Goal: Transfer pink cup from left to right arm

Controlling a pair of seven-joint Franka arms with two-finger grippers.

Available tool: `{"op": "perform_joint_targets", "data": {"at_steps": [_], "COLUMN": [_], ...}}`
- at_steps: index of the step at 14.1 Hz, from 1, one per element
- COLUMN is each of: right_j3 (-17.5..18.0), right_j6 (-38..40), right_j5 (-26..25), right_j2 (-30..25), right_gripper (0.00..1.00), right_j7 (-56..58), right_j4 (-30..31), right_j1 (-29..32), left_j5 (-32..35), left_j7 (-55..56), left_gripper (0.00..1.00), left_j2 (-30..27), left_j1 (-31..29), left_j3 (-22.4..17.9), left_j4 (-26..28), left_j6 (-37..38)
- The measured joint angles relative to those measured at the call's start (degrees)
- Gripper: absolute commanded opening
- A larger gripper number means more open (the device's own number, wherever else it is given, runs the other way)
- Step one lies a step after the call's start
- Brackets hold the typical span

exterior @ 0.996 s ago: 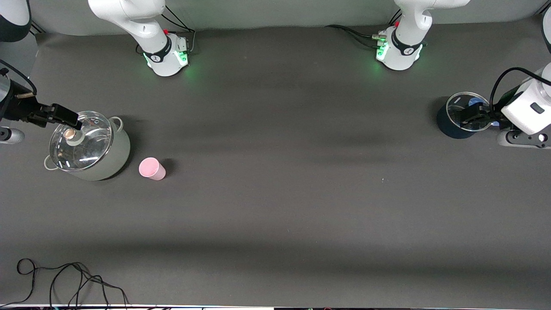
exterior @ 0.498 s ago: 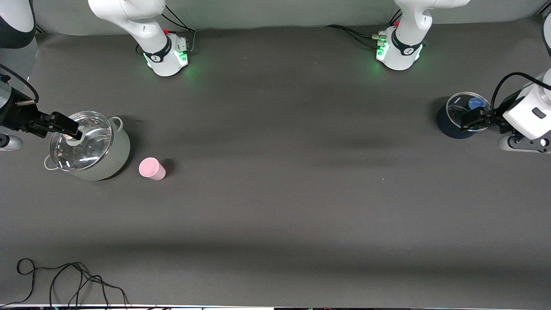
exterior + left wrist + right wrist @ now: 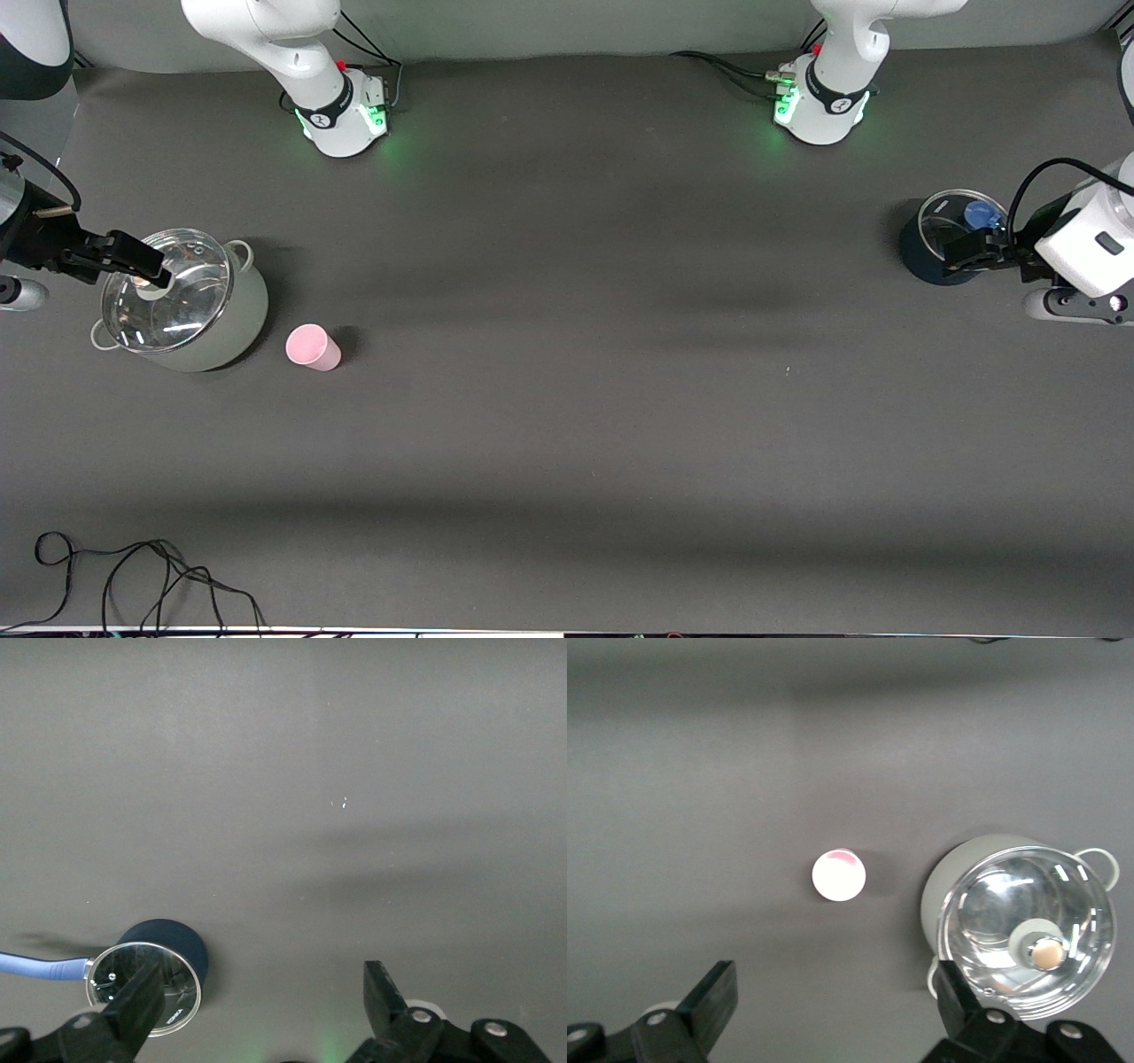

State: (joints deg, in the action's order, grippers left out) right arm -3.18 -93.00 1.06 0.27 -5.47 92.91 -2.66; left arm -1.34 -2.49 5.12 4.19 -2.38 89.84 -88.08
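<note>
Pale pink plastic marks the cup (image 3: 312, 346), which is seen standing on the dark grey table (image 3: 567, 399) toward the right arm's end, just beside the pot (image 3: 182, 301) and a little nearer to the front camera than it. In the right wrist view the cup (image 3: 839, 876) is shown from above, apart from the pot (image 3: 1023, 926). No gripper is touching it.

The pot is pale green and is covered by a glass lid (image 3: 166, 288) with a round knob (image 3: 1046, 952). The right gripper (image 3: 133, 257) is held over the lid's edge, its fingers (image 3: 713, 997) spread wide with nothing between them.

Toward the left arm's end of the table a dark blue pan (image 3: 941, 239) with a glass lid (image 3: 143, 987) is found; a blue handle (image 3: 40, 966) is seen at its side in the left wrist view. The left gripper (image 3: 970, 252) is held over this pan, its fingers (image 3: 381, 997) likewise spread wide and empty.

A loose black cable (image 3: 133, 576) lies on the table at the edge nearest the front camera, toward the right arm's end. Green lights are lit on both arm bases.
</note>
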Motion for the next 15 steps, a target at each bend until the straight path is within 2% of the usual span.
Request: {"op": "perform_joint_targets", "data": {"at_steps": [3, 15], "right_j3": [-0.01, -0.01], "right_j6": [2.27, 2.34], "right_j5": [1.53, 1.60], "right_j2": [0.00, 0.00], "right_gripper": [1.00, 1.00], "right_j7": [0.00, 0.04], "right_j4": [-0.02, -0.02], "right_j1": [0.00, 0.00], "left_j5": [0.01, 0.57], "left_j7": [-0.05, -0.07], "left_gripper": [1.00, 1.00], "left_j2": [0.00, 0.09], "left_j1": [0.05, 0.13], "left_j3": [-0.07, -0.09], "left_j4": [-0.20, -0.26], "left_j6": [0.08, 0.16]}}
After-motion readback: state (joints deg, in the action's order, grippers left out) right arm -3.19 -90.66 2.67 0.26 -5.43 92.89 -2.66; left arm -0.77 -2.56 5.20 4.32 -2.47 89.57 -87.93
